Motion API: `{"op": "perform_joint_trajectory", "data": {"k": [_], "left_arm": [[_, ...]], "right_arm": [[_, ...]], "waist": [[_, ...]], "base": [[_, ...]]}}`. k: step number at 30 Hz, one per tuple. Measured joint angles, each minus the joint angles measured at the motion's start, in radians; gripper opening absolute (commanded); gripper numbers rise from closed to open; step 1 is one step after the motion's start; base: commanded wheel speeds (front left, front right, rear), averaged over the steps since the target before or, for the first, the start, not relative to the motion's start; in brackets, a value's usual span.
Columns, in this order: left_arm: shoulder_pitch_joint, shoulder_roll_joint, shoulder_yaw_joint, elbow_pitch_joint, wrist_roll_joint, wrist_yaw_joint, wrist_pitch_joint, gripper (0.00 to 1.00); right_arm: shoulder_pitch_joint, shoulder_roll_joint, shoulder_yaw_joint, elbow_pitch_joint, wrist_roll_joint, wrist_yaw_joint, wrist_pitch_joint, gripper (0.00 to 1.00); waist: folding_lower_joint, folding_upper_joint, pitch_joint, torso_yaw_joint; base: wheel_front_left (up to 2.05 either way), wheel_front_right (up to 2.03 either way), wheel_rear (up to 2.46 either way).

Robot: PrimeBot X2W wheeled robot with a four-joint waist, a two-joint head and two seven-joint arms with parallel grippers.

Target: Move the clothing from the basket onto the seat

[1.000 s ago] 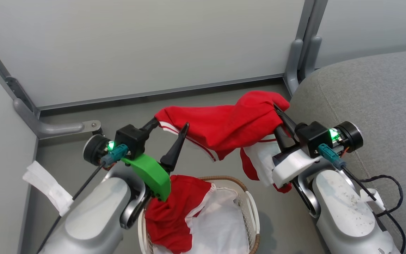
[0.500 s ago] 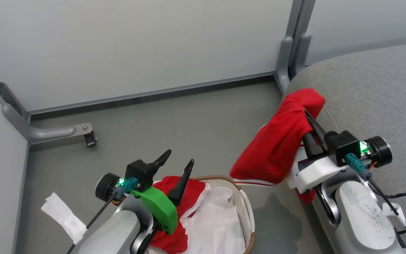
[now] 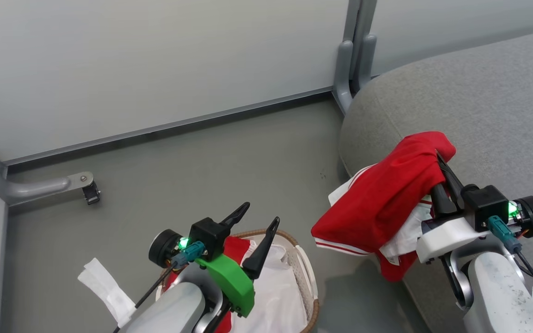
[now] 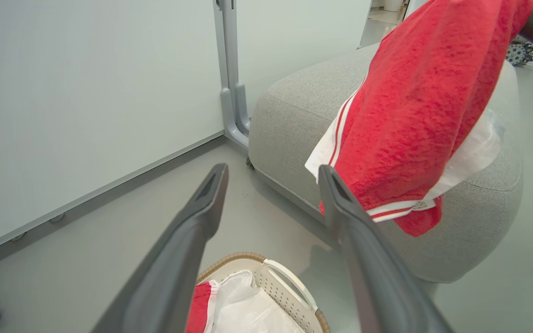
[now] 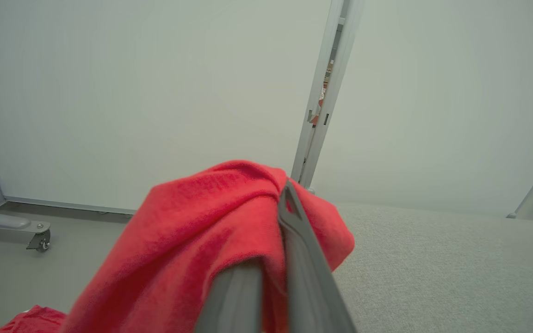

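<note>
— While your right pincer (image 3: 438,159) is pinched shut on the red piece (image 3: 382,203) of clothing, the cloth hangs down from it like a flag, right at the edge of the seat (image 3: 479,106).

— Why do you hold it up so high?

— I think you do it so the cloth gets over the round side of the seat and can come down on the flat grey top. Right now part of it is over the edge and part hangs past the side, above the floor (image 3: 201,175). I cannot tell if it touches the seat.

— And what about your left pincer (image 3: 262,212)?

— Its two fingers are wide apart and it holds nothing. It hovers just above the basket (image 3: 294,243). That looks like a good spot, because the other red piece (image 3: 234,245) is down in there, next to the white liner (image 3: 275,286). You need to get that one too.

— Can you read any words on the clothes?

— No. You can see white stripes along the bottom of the red piece and a white part under it. The left wrist view shows a tiny tag (image 4: 426,203) near the low corner, but it is too small to read.
</note>
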State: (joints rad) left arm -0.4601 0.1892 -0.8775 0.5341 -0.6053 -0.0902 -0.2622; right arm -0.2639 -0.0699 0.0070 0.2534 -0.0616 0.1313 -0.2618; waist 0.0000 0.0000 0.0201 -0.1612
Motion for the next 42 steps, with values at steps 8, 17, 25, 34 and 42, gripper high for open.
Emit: {"op": "perform_joint_trajectory", "data": {"k": [8,17,25,34,42], "left_arm": [[0.007,-0.023,0.008,-0.022,0.047,-0.007,0.000,1.00],[0.007,-0.032,0.020,-0.032,0.079,-0.014,-0.002,1.00],[0.002,-0.035,0.025,-0.036,0.107,-0.016,-0.002,1.00],[-0.027,-0.029,0.025,-0.054,0.123,-0.016,-0.002,1.00],[-0.077,-0.002,0.033,-0.112,0.143,-0.005,0.010,1.00]], "right_arm": [[0.010,0.010,-0.005,-0.041,0.005,0.000,0.000,0.00],[0.020,0.015,-0.036,-0.069,0.008,0.000,0.000,0.00],[0.026,0.018,-0.066,-0.080,0.013,0.000,0.000,0.00],[-0.040,0.021,-0.110,-0.061,0.054,0.000,0.000,0.00],[-0.285,-0.004,-0.164,0.018,0.117,0.000,0.000,0.00]], "waist": [[0.0000,0.0000,0.019,-0.092],[0.0000,0.0000,0.052,-0.208],[0.0000,0.0000,0.099,-0.263],[0.0000,0.0000,0.151,-0.245],[0.0000,0.0000,0.245,-0.206]], "base": [[0.00,0.00,0.00],[0.00,0.00,0.00],[0.00,0.00,0.00],[0.00,0.00,0.00],[0.00,0.00,0.00]]}}
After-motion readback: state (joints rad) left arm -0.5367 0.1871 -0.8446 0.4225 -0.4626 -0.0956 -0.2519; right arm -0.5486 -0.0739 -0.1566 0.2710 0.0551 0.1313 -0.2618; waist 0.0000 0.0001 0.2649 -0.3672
